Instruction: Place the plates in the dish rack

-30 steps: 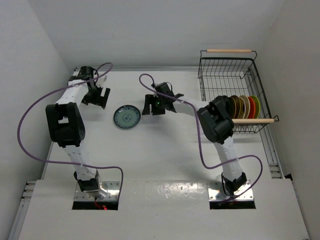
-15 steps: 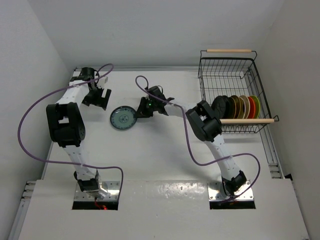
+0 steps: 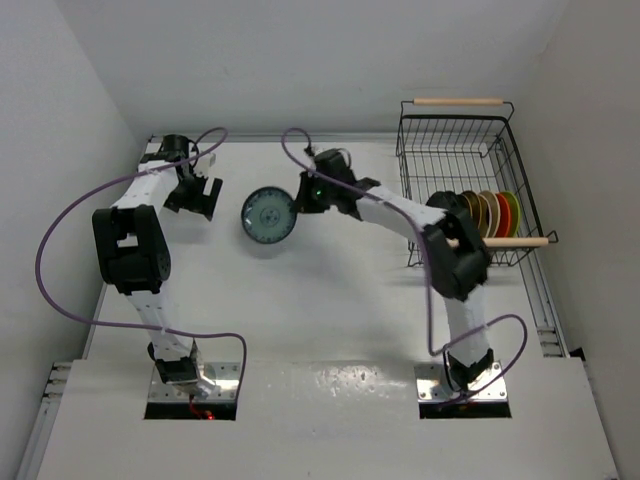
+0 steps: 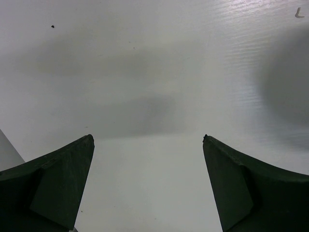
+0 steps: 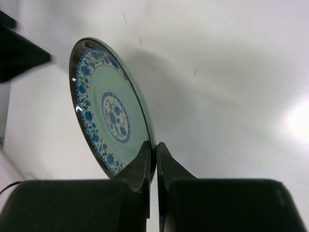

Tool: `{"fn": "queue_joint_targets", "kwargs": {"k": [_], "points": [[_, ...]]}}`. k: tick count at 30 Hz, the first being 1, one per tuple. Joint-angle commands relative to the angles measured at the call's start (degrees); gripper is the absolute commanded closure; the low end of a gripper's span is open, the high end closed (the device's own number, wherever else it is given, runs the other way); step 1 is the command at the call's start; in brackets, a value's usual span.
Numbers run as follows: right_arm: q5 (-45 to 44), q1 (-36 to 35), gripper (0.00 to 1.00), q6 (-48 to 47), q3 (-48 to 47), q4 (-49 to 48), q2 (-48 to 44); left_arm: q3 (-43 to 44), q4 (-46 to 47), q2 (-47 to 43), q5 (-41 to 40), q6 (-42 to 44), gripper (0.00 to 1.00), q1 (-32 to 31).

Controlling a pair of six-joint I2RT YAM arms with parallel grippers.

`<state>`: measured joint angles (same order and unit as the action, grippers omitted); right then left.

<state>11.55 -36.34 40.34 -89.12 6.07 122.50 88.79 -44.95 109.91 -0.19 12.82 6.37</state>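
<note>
small round blue-patterned glazed plate [image 5: 113, 116] pinched at rim between right gripper [image 5: 154, 147] fingers, held tilted above white table [image 3: 300, 300], well apart from black wire dish rack [image 3: 402, 150]. likely light, stiff, slippery, chip-prone; shallow rim grip may swivel. left gripper [image 4: 148, 137] fingers wide, empty.

White table [image 3: 300, 300]; black wire dish rack [image 3: 452, 165] stands at far right corner.
</note>
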Motion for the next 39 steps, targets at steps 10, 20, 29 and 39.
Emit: {"fn": "queue_joint_targets", "kwargs": {"k": [10, 20, 29, 39], "points": [[-57.54, 11.8, 1.0, -43.4, 6.66, 10.55, -37.31, 0.5, 0.21, -2.77, 0.71, -0.43, 0.0, 0.13], [-65.34, 14.54, 1.0, -42.1, 18.71, 13.09, -42.78, 1.56, 0.21, -1.63, 1.77, -0.43, 0.0, 0.13], [-64.02, 14.98, 1.0, -32.88, 25.48, 15.29, -40.15, 1.56, 0.21, -1.63, 2.3, -0.43, 0.0, 0.13], [-63.59, 15.24, 1.0, -26.9, 27.42, 14.41, -34.61, 1.56, 0.21, -1.63, 2.3, -0.43, 0.0, 0.13]]}}
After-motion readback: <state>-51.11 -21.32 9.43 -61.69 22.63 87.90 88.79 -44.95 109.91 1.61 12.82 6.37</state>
